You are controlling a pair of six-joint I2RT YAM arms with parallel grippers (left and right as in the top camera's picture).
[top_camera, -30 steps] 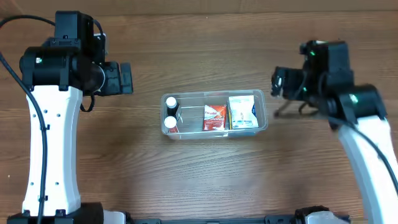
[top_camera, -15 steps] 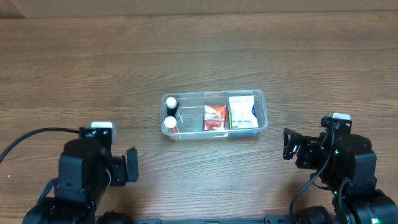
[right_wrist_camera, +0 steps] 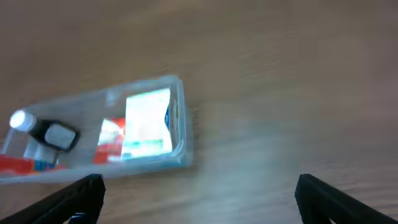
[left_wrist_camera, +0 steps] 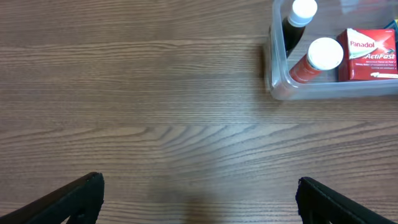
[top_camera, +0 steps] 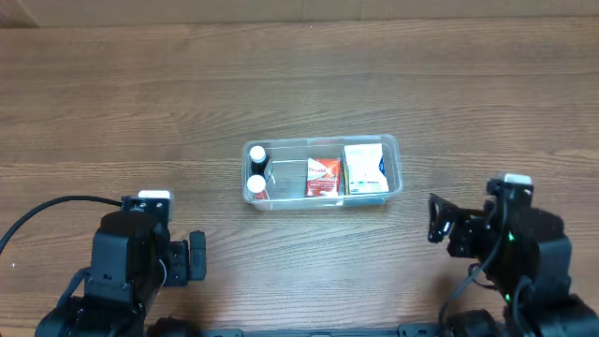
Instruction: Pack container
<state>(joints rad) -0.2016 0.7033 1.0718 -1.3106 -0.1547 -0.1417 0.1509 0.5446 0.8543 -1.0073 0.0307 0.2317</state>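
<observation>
The clear plastic container (top_camera: pixel 394 183) sits mid-table, holding two white-capped bottles (top_camera: pixel 256 168), a red Panadol box (top_camera: pixel 324 176) and a white-blue box (top_camera: pixel 365 168). It also shows in the left wrist view (left_wrist_camera: pixel 280 87) and, blurred, in the right wrist view (right_wrist_camera: pixel 180 124). My left gripper (top_camera: pixel 196 257) is open and empty, near the front left, well short of the container. Its fingertips (left_wrist_camera: pixel 74 196) stand wide apart over bare wood. My right gripper (top_camera: pixel 436 219) is open and empty at the front right, to the right of the container's right end and a little nearer the front.
The wooden table (top_camera: pixel 299 84) stretches bare all round the container. Both arms fill the front corners, with a black cable (top_camera: pixel 37 211) looping at the front left.
Since a second ago both arms have pulled back from beside the container to the front edge. In the last half second they barely shifted.
</observation>
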